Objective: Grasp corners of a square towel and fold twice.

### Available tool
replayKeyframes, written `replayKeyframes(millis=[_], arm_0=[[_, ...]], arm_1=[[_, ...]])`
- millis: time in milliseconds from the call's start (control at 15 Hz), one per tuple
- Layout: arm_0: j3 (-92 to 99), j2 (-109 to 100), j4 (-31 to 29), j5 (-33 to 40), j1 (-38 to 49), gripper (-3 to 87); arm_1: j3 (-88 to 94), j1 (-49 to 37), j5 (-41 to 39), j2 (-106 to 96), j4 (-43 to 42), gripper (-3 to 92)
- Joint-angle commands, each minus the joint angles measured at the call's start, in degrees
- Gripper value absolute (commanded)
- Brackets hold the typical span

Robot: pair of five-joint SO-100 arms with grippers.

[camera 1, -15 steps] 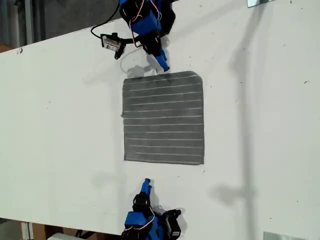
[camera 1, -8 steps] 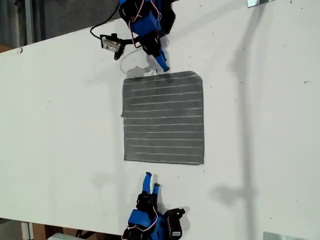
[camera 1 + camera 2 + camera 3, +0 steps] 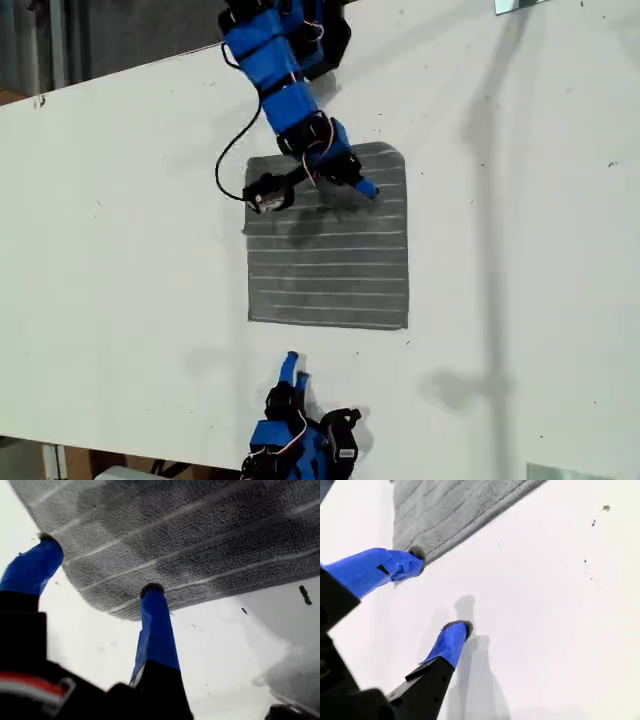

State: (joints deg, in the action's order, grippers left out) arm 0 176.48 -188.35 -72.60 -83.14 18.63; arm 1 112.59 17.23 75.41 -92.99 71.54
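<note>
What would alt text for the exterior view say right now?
A square grey striped towel lies flat and unfolded on a white table. One blue arm reaches from the view's top, its pincer over the towel's upper part; the other arm's pincer sits off the cloth below the towel's bottom edge.

Towel [image 3: 327,237] flat on table [image 3: 120,250], one arm [image 3: 290,95] over its far edge, another near

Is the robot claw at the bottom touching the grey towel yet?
Apart. The exterior view shows bare white table between my second gripper and the towel; the second wrist view shows both open fingers over bare table.
</note>
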Motion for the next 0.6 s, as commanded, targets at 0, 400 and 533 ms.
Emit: replayKeyframes(millis=[0,400,533], arm_0=[[-2.72,1.67,-1.23,2.11,3.34,24.1],[-1.49,-0.62,-1.23,2.37,2.02,23.5],[-1.41,-0.7,-1.23,2.37,2.02,23.3]], arm_1=[[1.14,2.37,4.92,-0.62,-1.93,35.0],[8.96,6.42,12.3,-2.64,-4.83,34.5],[10.11,9.05,15.12,-3.96,-4.66,34.4]])
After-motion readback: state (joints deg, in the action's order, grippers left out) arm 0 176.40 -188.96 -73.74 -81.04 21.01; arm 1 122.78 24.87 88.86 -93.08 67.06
